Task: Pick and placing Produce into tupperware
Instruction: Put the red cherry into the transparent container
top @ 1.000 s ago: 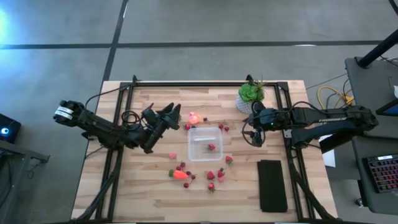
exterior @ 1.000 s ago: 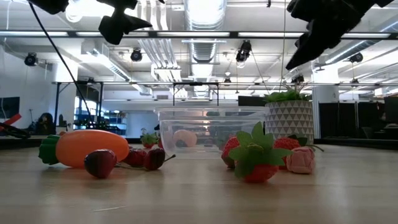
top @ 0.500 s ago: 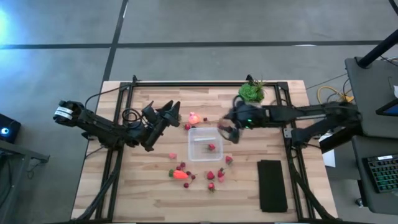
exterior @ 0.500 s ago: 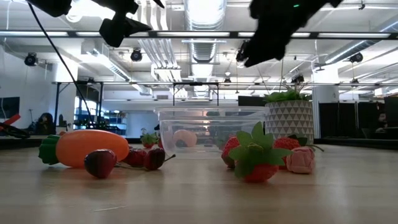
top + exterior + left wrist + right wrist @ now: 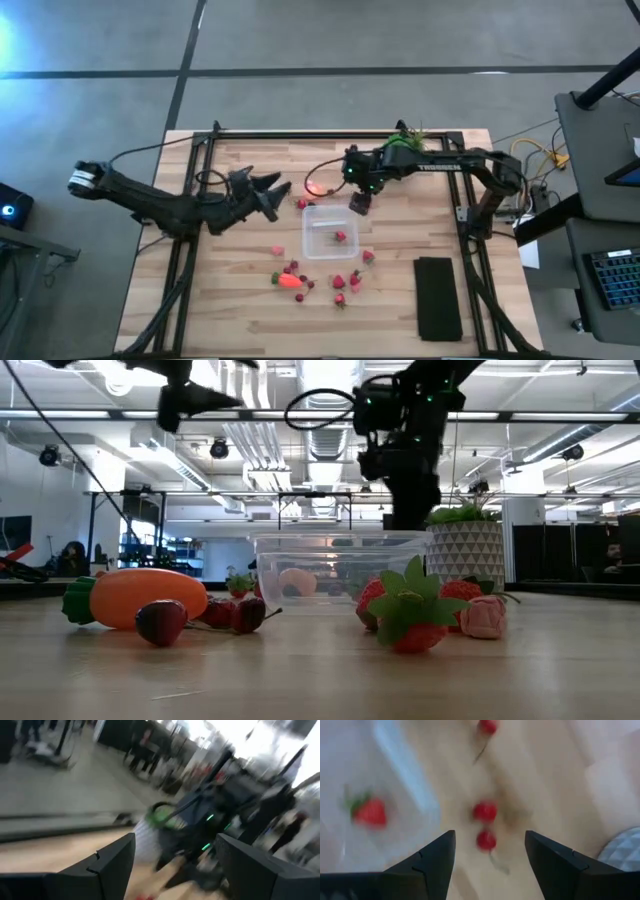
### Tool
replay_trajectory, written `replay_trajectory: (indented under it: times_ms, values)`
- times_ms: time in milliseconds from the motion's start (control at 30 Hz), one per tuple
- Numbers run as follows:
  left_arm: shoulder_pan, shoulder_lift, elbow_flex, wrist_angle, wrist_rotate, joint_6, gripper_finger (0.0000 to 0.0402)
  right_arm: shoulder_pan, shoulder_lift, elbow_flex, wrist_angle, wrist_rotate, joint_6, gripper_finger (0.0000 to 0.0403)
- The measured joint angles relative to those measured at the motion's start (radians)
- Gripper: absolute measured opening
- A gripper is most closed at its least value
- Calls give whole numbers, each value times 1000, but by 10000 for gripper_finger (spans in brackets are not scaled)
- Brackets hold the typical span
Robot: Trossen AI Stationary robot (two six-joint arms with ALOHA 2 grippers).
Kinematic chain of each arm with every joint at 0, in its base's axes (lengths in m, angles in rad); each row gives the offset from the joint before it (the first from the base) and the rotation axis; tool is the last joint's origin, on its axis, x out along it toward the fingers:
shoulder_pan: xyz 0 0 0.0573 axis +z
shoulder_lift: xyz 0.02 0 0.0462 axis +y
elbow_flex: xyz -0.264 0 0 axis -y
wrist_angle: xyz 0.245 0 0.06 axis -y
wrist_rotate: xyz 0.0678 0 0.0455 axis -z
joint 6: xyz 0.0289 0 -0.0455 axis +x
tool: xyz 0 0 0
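Reach step: right gripper (image 5: pixel 489 852), claw wide and empty, above 2 red berries (image 5: pixel 485 812) beside tupperware (image 5: pixel 329 230). Next: descend, close. Left gripper (image 5: pixel 172 865) wide, waiting.

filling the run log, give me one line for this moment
right gripper: open, over cherries beside tupperware | left gripper: open, waiting left of it | tupperware: one strawberry inside
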State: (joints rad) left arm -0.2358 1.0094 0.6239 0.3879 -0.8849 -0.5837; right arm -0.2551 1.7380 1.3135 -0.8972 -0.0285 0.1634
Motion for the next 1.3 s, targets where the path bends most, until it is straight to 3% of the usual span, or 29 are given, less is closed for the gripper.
replay_trajectory:
  times_ms: [67,167,300,400,433,533,633,900,1300]
  values:
    - [6,-71,0,-196,5,-78,262,-4,-14,-29,-47,-49,-72,227]
    - [13,-152,-2,-400,3,-141,262,-3,-68,-78,-57,-32,-169,225]
    - [28,-207,-2,-495,-2,-135,262,-3,-110,-140,-79,218,-323,224]
    - [41,-216,-8,-505,-12,-105,262,-5,-128,-166,-73,365,-284,224]
    - [45,-212,-8,-501,-13,-88,262,-11,-140,-176,-53,335,-288,224]
    - [60,-192,-9,-503,-14,-65,262,-24,-179,-239,78,112,-340,224]
    - [68,-168,-9,-503,-14,-61,262,-30,-213,-311,182,-15,-355,224]
    - [84,-109,-9,-502,-16,-62,262,-31,-228,-458,380,-52,-382,224]
    - [91,-88,-7,-501,-17,-64,262,-31,-112,-481,510,-85,-385,224]
